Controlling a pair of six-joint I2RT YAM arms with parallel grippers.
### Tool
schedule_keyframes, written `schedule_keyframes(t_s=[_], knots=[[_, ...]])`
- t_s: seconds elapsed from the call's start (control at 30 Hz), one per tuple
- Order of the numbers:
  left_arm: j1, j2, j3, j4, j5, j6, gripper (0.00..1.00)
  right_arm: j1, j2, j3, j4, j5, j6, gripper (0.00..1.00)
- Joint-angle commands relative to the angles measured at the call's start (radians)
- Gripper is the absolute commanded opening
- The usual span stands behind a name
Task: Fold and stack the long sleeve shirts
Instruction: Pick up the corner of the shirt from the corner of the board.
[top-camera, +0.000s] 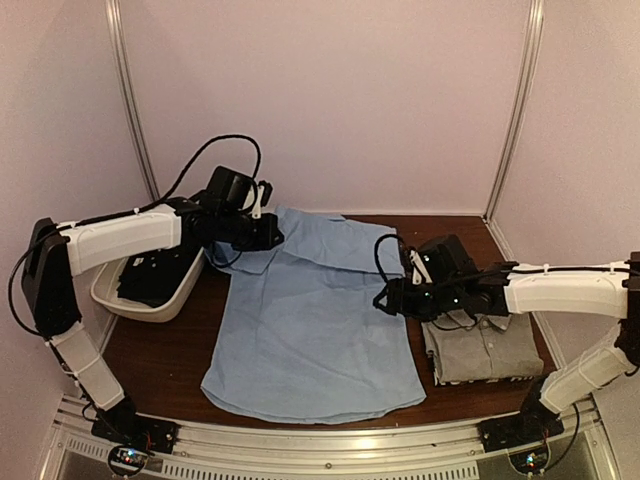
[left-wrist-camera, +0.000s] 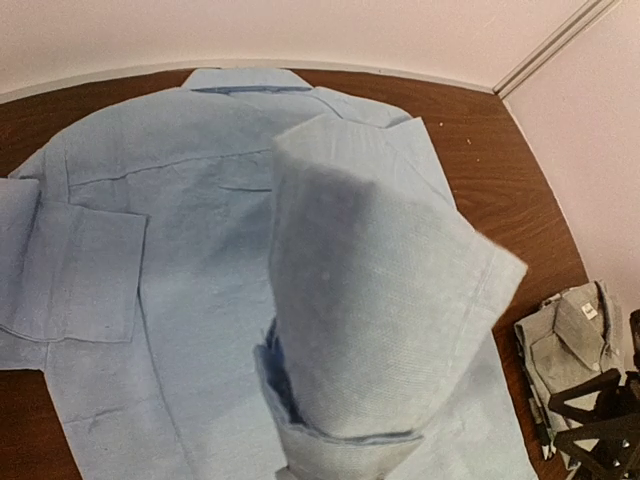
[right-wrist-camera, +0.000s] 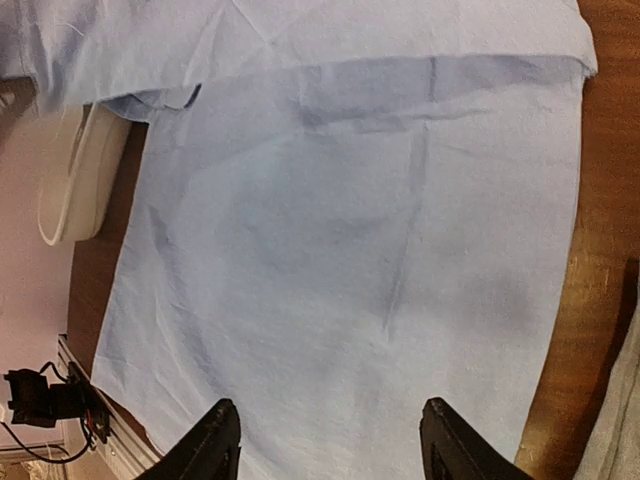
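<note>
A blue shirt (top-camera: 310, 320) lies spread on a dark wooden bench (top-camera: 160, 350), between the two sets of jaws. The left jaws are closed on a fold of its cloth at the far left corner, holding that fold up off the rest. The right jaws stand apart and empty, hovering just over the shirt's right edge. A folded grey shirt (top-camera: 485, 350) lies just right of the right jaws. A white bin (top-camera: 140, 305) sits left of the left jaws.
</note>
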Motion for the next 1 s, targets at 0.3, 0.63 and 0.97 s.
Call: schedule_keyframes(t_s=[0.3, 0.63, 0.97], knots=[[0.048, -0.034, 0.058, 0.003, 0.071, 0.049, 0.0, 0.276, -0.171, -0.208, -0.301, 0.16, 0.217, 0.53], [0.053, -0.03, 0.069, 0.001, 0.081, 0.051, 0.0, 0.389, -0.25, -0.32, -0.373, 0.196, 0.4, 0.47], [0.053, -0.015, 0.094, 0.0, 0.09, 0.051, 0.0, 0.406, -0.25, -0.365, -0.34, 0.225, 0.444, 0.37]])
